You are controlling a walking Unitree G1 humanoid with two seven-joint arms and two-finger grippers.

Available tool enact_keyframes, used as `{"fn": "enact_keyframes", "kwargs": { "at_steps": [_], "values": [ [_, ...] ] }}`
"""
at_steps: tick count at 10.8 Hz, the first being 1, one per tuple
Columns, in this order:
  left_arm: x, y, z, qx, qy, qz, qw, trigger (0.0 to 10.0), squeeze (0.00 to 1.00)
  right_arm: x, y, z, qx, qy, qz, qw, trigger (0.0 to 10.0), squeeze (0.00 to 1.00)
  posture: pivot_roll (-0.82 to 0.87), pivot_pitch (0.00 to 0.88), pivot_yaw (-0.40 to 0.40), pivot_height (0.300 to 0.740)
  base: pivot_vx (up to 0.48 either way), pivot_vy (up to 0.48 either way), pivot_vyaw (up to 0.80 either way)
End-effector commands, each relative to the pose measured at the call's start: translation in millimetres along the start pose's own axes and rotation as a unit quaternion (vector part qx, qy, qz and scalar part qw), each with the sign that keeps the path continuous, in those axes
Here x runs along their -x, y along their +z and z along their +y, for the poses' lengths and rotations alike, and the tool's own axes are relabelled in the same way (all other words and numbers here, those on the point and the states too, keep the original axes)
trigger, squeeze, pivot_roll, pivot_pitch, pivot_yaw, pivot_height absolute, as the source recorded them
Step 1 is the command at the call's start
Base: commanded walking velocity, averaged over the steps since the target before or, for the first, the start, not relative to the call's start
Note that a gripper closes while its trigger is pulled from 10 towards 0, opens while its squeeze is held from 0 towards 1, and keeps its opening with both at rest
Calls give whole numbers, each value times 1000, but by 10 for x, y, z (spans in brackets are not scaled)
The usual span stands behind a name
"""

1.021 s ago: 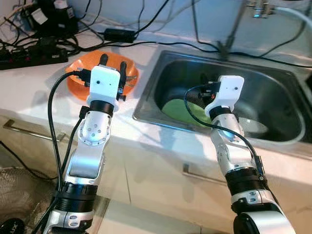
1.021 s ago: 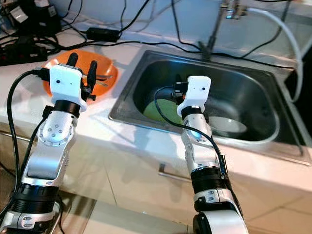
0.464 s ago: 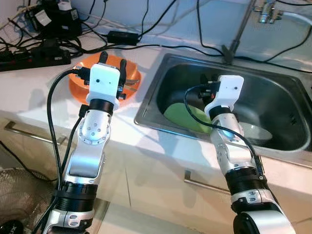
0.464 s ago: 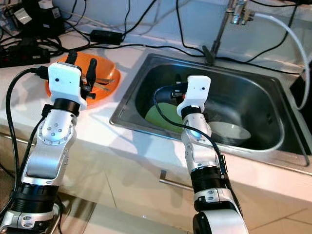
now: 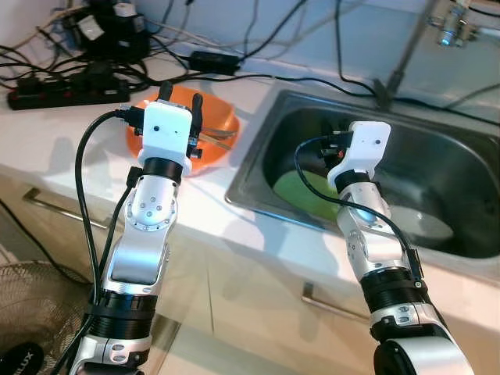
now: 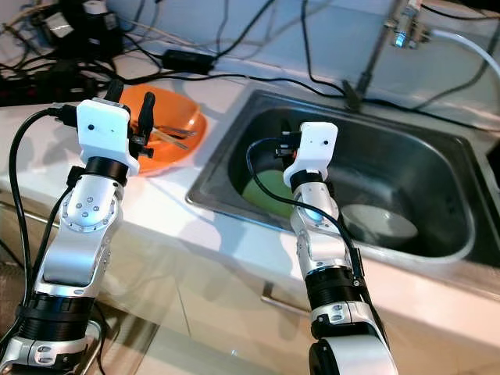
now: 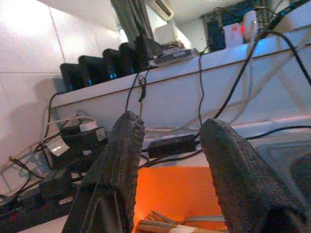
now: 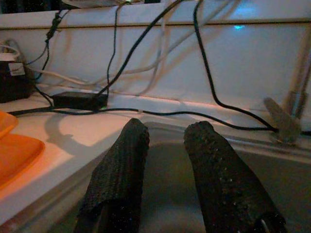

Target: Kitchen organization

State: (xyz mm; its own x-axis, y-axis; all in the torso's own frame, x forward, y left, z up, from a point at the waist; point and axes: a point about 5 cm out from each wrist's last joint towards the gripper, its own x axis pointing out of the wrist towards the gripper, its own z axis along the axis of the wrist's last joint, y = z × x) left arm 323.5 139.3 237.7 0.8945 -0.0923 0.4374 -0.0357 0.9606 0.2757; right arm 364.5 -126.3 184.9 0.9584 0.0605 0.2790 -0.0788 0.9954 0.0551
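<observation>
An orange plate (image 5: 220, 123) with a fork (image 6: 170, 135) and other cutlery on it sits on the white counter, left of the steel sink (image 5: 469, 168). A green plate (image 5: 301, 191) and a white bowl (image 5: 422, 224) lie in the sink. My left gripper (image 5: 181, 98) is raised over the near side of the orange plate, open and holding nothing; its fingers (image 7: 121, 155) frame the plate in the left wrist view. My right gripper (image 8: 167, 128) hovers over the left part of the sink, above the green plate, open with a narrow gap and nothing in it.
A power strip (image 5: 62, 87), adapters and many black cables crowd the back left of the counter. The faucet (image 5: 447, 19) and a white hose (image 6: 469, 48) stand behind the sink. Cabinet handles (image 5: 47, 207) run below the counter edge. A mesh basket (image 5: 31, 289) is on the floor at left.
The whole picture has shifted, so the camera moved: counter and sink now sit lower and further right in view. Both grippers keep the same pose and opening.
</observation>
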Motion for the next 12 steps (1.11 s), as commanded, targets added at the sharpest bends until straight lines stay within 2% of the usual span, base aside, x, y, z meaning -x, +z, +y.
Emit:
{"fn": "enact_keyframes", "kwargs": {
  "at_steps": [1, 8, 12],
  "values": [
    [-26, 74, 18, 4, 7, -13, 1000, 10000, 0, -27, 32, -17, -4, -5, -5, 1000, 10000, 0, 269, 46, -49, 740, 420, 0, 0],
    [-28, 85, 19, 5, 6, -16, 1000, 10000, 0, -30, 27, -20, -4, -6, -5, 1000, 10000, 0, 269, 46, -49, 740, 412, 0, 0],
    [-20, 81, 17, 10, 6, -14, 1000, 10000, 0, -23, 8, -15, -4, -6, -2, 1000, 10000, 0, 270, 47, -49, 740, 0, 0, 0]
  ]
}}
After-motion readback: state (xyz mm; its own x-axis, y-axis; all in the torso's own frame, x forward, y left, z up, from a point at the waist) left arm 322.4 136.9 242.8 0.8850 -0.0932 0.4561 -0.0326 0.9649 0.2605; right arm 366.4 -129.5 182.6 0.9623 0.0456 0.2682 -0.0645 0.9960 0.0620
